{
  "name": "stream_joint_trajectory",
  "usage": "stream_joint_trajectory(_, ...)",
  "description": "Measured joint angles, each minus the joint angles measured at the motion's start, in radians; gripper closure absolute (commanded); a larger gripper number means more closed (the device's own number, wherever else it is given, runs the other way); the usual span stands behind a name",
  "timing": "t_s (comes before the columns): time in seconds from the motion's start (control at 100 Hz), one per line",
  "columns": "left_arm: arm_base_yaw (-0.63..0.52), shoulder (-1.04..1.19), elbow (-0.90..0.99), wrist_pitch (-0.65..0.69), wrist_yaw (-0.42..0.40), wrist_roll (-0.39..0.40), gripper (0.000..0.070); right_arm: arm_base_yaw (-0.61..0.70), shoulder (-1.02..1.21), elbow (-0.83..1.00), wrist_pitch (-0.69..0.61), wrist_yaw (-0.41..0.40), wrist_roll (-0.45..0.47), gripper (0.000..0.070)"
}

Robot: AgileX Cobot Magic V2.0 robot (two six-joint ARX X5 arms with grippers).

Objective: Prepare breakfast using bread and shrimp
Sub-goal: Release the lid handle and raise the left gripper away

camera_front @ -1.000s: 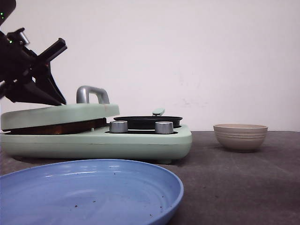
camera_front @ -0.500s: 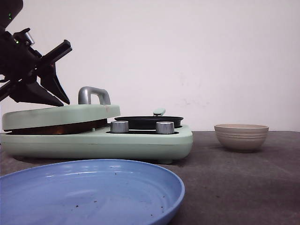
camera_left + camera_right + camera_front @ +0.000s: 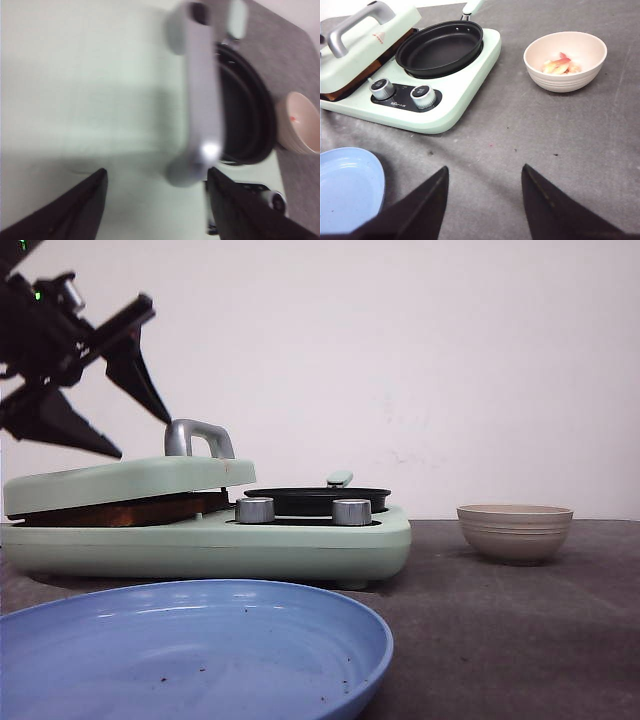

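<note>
Front view: left gripper [image 3: 118, 400] spread wide, empty, above lid handle [image 3: 198, 437]; off-centre descent risks glancing off. Right gripper [image 3: 482, 192] open, idle.

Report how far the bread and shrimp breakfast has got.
Only partly done: bread sits under the closed press lid. In hand: nothing; the left gripper hangs open above the lid handle, the right gripper open over the table. Left: shrimp still in the bowl, pan and blue plate empty.

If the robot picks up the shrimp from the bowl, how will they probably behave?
The shrimp are small, curled pieces piled together, so they may slip from wide fingers. They look light and probably soft. The rounded bowl seems light, so it could slide if pushed.
</note>
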Motion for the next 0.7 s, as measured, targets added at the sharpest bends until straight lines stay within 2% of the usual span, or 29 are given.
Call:
stream_joint_trajectory(0.27,0.030,-0.198,0.007,-0.045,-0.056,0.125,0.0347,0.000,0.000,0.000,0.000,0.000,0.000,0.0423)
stream_joint_trajectory(0.48,0.050,-0.362,0.008,-0.094,-0.060,0.240,0.0347,0.000,0.000,0.000,0.000,0.000,0.000,0.0423)
stream_joint_trajectory(0.7,0.063,-0.502,0.008,-0.147,-0.063,0.309,0.0347,0.000,0.000,0.000,0.000,-0.001,0.005,0.0423)
